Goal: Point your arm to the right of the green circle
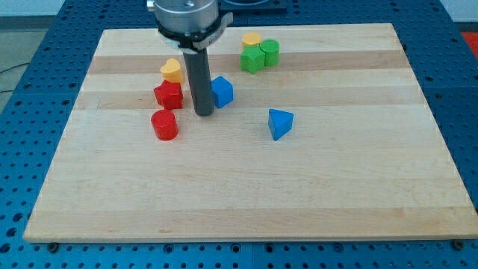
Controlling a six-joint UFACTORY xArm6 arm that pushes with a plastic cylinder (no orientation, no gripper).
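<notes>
The green circle (269, 51) stands near the view's top, touching a green block (252, 59) on its left, with a yellow block (252, 39) just behind them. My tip (203, 113) rests on the board well to the view's lower left of the green circle. It sits between a red block (169, 95) on its left and a blue block (222, 91) on its right, close to both.
A yellow heart-like block (172, 70) lies above the red block. A red cylinder (163, 124) lies to the lower left of my tip. A blue triangle (280, 123) lies to the right. The wooden board (246, 202) sits on a blue perforated table.
</notes>
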